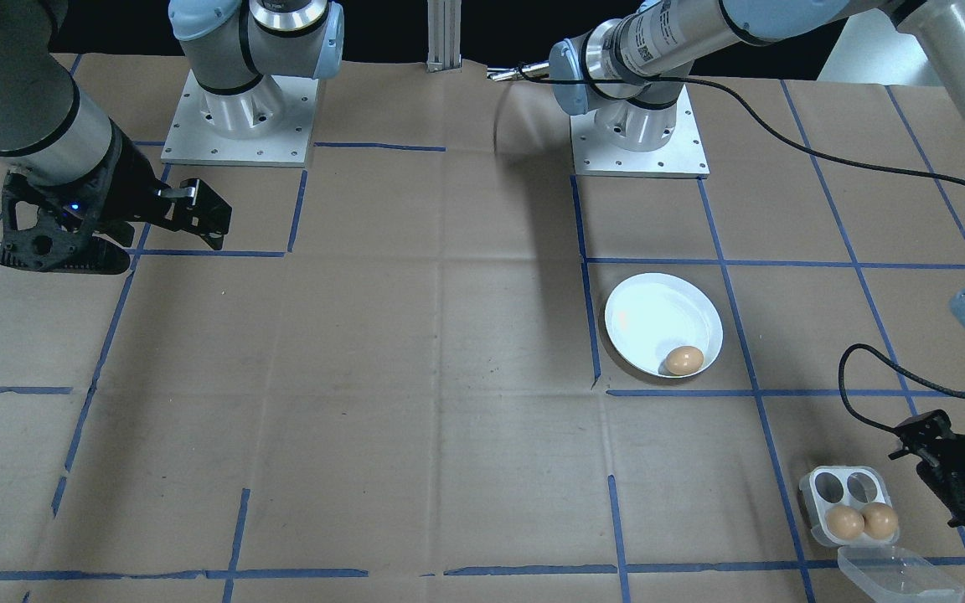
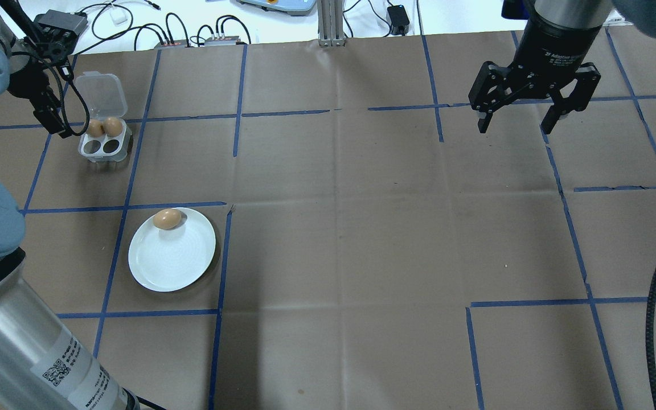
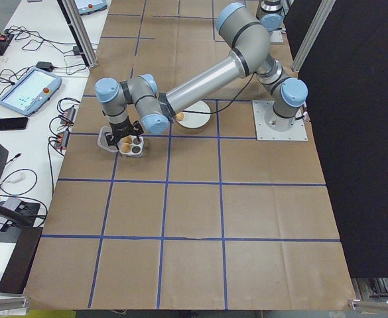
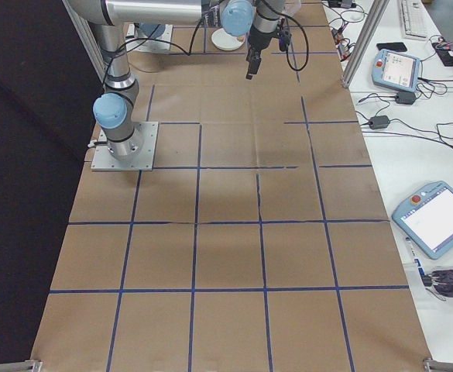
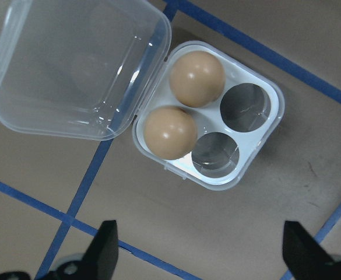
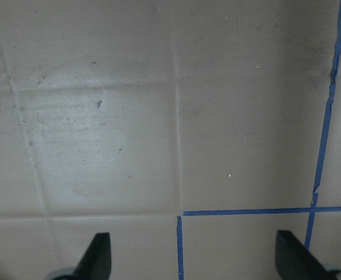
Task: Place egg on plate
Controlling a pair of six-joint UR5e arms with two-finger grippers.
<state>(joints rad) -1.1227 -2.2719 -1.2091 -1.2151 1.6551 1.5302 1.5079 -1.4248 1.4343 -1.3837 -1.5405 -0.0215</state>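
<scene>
While one egg [image 2: 167, 219] lies near the rim of the white plate [image 2: 171, 259], the left gripper [image 5: 196, 251] hovers with fingers spread and empty above the clear egg box [image 5: 208, 116]; the right gripper [image 2: 519, 117] hangs released, well apart over the bench [image 2: 362, 228]. A careless descent could tip the light box or crack an egg. The left wrist view shows two cups empty, two filled.

Three eggs [image 2: 167, 219] show, one on the single plate [image 2: 172, 259] and two in the one egg box [image 2: 103, 139], whose other two holes look empty, plus two arms [image 2: 556, 34] with grippers.
</scene>
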